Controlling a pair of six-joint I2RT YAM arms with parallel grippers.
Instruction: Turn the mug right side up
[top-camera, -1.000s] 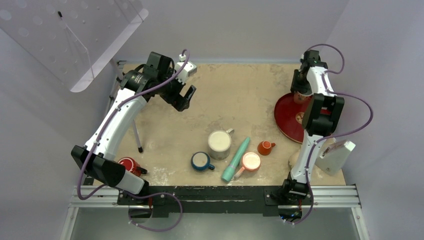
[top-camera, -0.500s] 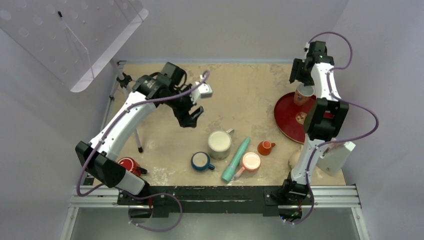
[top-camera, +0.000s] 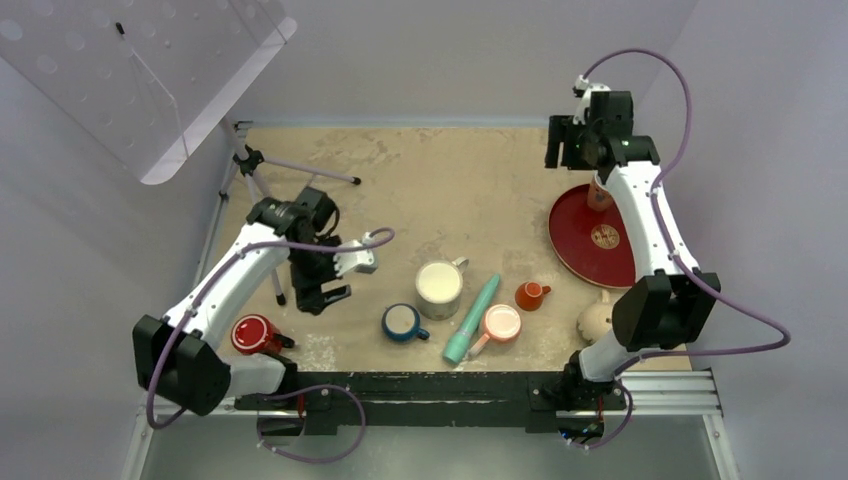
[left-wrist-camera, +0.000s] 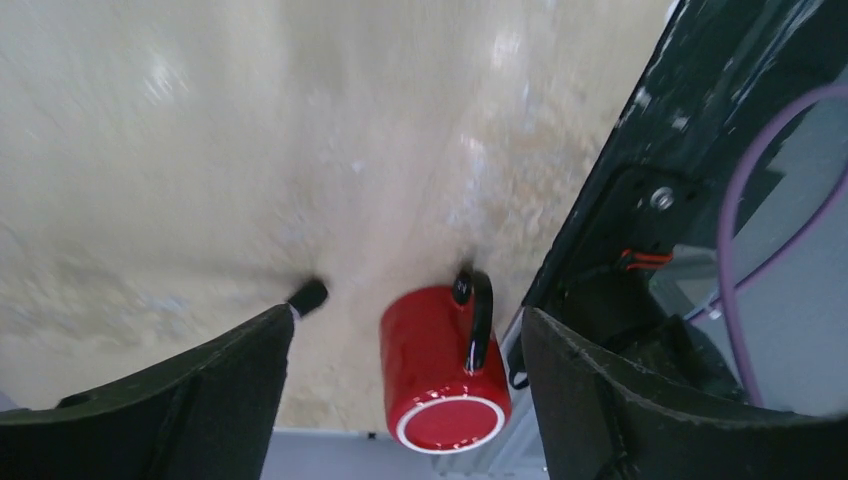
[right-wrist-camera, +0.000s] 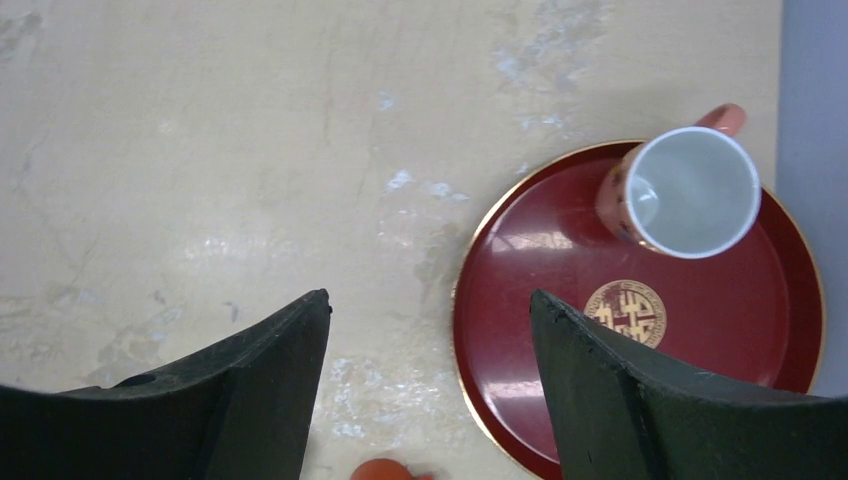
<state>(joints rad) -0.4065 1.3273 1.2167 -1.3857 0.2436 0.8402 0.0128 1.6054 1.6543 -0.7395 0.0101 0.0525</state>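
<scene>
Mug placement matched the view from 1 s before: near the left front corner of the table, beside the left arm's base. The left gripper had swung from the far-left corner down over the red mug. The right gripper had lifted away from the red plate, where the pink-handled cup stood upright. Both pairs of fingers were spread wide, holding nothing. The first mug's rim, handle and orientation could not be made out.
</scene>
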